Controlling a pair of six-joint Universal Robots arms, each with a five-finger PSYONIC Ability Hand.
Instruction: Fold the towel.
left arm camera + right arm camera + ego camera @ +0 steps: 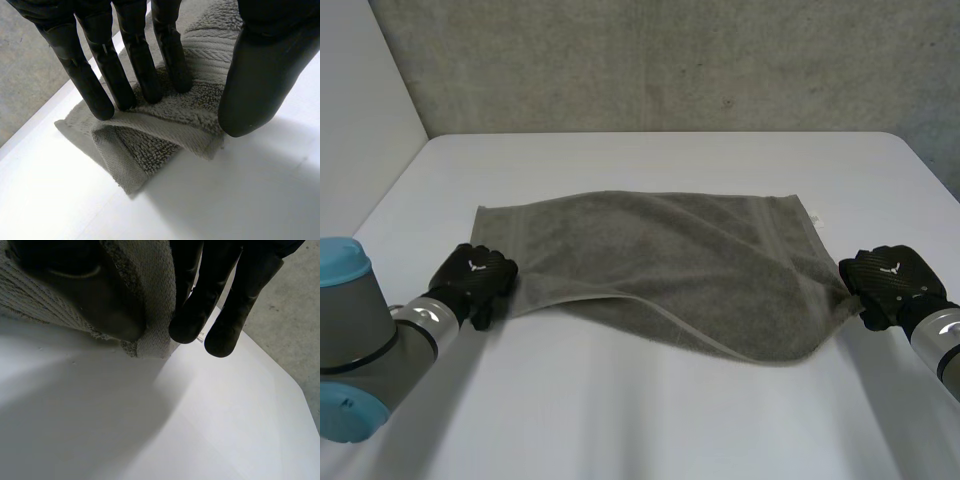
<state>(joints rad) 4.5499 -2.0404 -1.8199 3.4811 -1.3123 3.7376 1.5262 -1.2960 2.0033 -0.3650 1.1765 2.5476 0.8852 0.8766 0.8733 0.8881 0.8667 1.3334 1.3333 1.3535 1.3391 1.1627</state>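
The black left hand and the black right hand each pinched a near corner of the grey rectangular terry towel.

The towel lay spread across the middle of the white tabletop, its far edge flat and its near edge sagging between the two held corners. At the near-left corner, straight fingers pressed on top of the doubled cloth with the thumb against its side. At the near-right corner, the cloth was clamped between thumb and fingers, just clear of the tabletop. The first fold looked barely begun. The next move would call for raising both corners together and carrying them level to the far edge, so that the edges meet squarely.
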